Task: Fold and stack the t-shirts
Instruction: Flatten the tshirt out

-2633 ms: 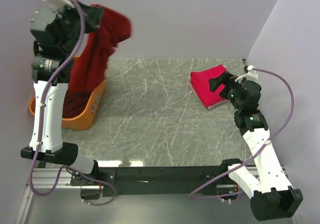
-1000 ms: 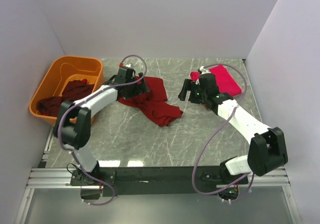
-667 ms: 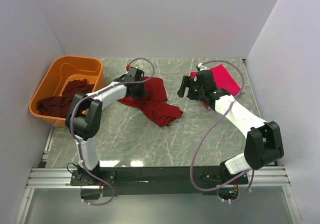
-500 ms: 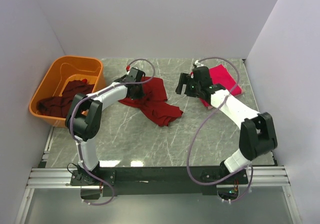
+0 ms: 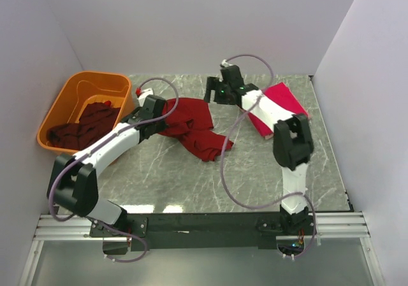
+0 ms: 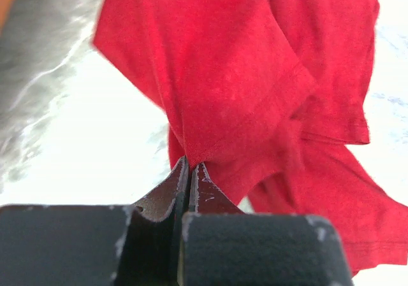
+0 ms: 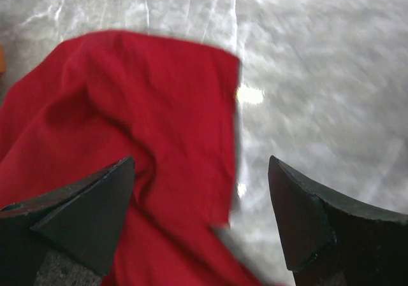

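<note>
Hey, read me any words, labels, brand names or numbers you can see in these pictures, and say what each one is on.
None to read: no lettering shows on the crumpled red shirt, the folded pink shirt, the orange tub or the table in any view.

A robot lab cell: plain white walls (image 5: 191, 25) box in a marble-look table (image 5: 191, 178).
</note>
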